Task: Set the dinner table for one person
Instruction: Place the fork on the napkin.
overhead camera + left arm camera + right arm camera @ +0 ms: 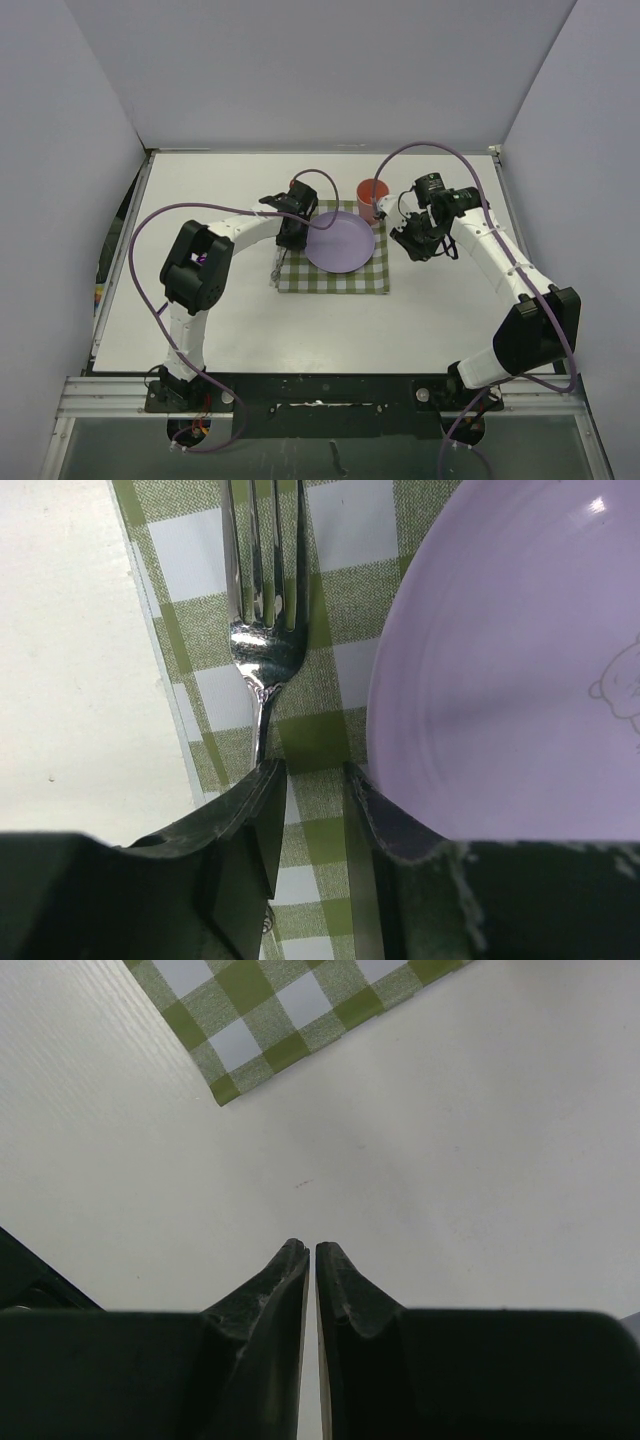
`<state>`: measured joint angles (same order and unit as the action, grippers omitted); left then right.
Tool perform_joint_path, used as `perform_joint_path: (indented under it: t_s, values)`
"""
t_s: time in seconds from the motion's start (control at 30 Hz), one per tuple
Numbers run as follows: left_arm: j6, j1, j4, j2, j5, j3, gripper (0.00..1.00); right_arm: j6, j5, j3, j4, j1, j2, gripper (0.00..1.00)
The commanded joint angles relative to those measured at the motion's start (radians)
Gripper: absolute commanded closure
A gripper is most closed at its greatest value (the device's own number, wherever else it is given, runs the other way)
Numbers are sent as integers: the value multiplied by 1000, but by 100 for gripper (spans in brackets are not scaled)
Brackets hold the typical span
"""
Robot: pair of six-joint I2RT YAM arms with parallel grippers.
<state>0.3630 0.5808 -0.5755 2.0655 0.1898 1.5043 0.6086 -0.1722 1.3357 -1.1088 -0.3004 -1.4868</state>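
On the white dinner table (200, 330) lies a green-and-white checked cloth (330, 280) with a lilac plate (340, 240) on it. A metal fork (265, 650) rests on the cloth left of the plate (500, 680), tines pointing away from me. My left gripper (313, 775) hovers low over the fork's handle, open, with checked cloth showing in the gap; the handle runs under the left finger. A red cup (372, 193) stands behind the plate's right side. My right gripper (312, 1250) is shut and empty over bare table, right of the cloth (270, 1020).
Grey walls close in the table on three sides. The cloth's left edge (150, 610) meets bare tabletop (70, 680). Purple cables loop above both arms.
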Motion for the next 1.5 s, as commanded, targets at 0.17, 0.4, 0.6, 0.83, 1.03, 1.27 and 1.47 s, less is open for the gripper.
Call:
perform_joint_path:
  t_s: [0.17,0.4,0.6,0.83,1.03,1.27,1.47]
  values:
    - [18,12,56,-112,-7,-17,72,-6,3,7,6,6,-6,89]
    - [8,30,27,-227,-3,-36,73,-15,-4,16,11,6,-21,89]
    - [-17,39,9,-264,39,-59,73,-24,-19,27,9,4,-30,89]
    - [-36,21,33,-174,53,-62,73,-24,-15,27,3,3,-25,89]
    - [-60,17,38,-98,51,-27,74,-18,-9,23,1,3,-16,89]
    - [-65,14,35,-59,54,-18,74,-15,-8,13,7,4,-7,89]
    - [-80,3,40,-57,68,-25,74,-13,-7,3,10,4,-7,88]
